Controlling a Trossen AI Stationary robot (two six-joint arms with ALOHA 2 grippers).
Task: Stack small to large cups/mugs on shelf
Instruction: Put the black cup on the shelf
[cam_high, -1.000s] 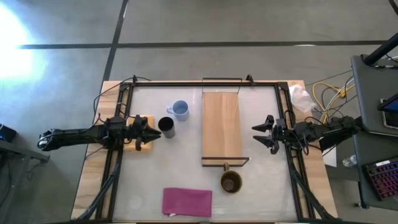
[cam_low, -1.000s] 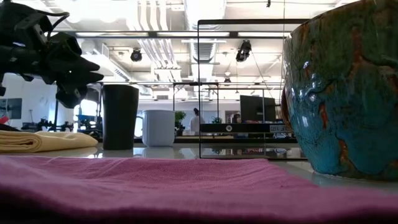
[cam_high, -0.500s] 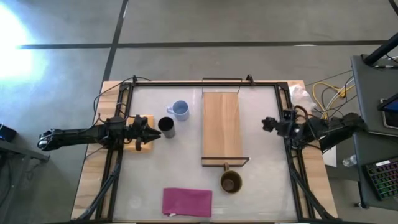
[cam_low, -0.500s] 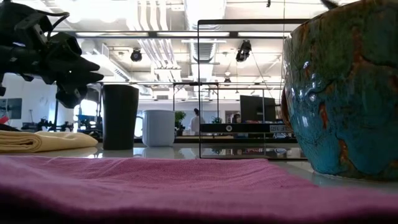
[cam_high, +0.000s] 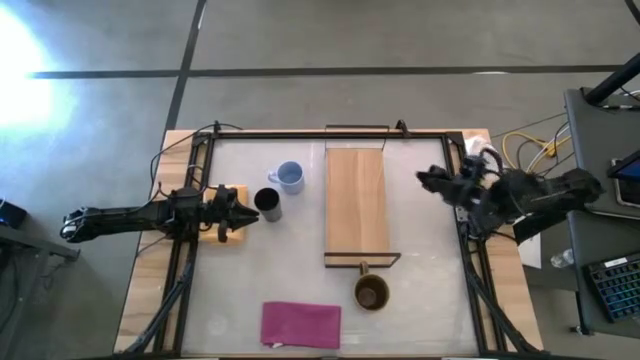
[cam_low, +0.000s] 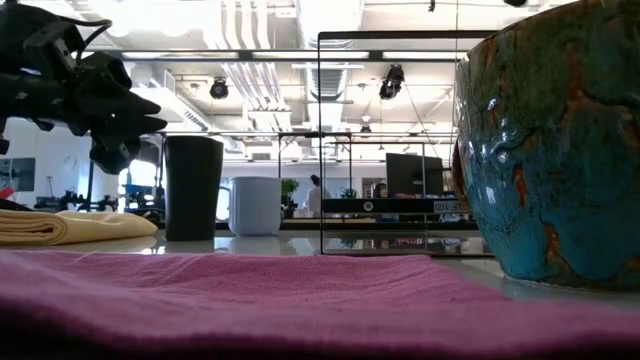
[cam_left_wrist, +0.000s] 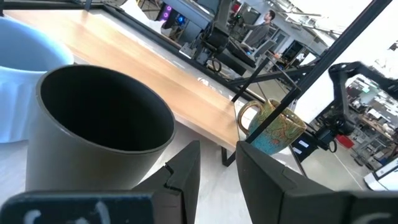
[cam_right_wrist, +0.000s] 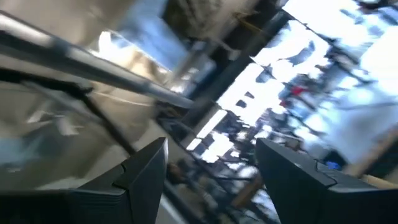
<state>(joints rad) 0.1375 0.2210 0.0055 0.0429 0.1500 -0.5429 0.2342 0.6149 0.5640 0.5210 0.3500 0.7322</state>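
A: Where does the stacking stand?

B: By the look of it, barely begun. The shelf (cam_high: 357, 203) is bare, and all three vessels sit on the desk (cam_high: 420, 300). The black cup (cam_high: 267, 204) stands left of the shelf, the blue mug (cam_high: 288, 177) just behind it, and the brown mug (cam_high: 371, 292) is at the shelf's near end, beside its dark frame.

A: Which arm is working?

B: The left claw (cam_high: 240, 207) hangs just beside the black cup, over the tan pad (cam_high: 226, 226). In its wrist view the fingers (cam_left_wrist: 186, 168) are set narrow, a slim gap between them, gripping nothing, with the cup's rim right in front.

A: And the right one?

B: The right claw (cam_high: 428, 178) is raised near the desk's right edge, apart from every cup. Its wrist view shows the fingers (cam_right_wrist: 146, 163) spread wide and empty, pointing into the room.

A: So what comes next?

B: I'd judge the step to be fetching the first cup. The left claw would have to open wider than the cup's wall or body, close on it, then carry it to the shelf without knocking the blue mug close by.

A: Anything else around?

B: A magenta cloth (cam_high: 300, 324) lies at the front edge, out of the way.
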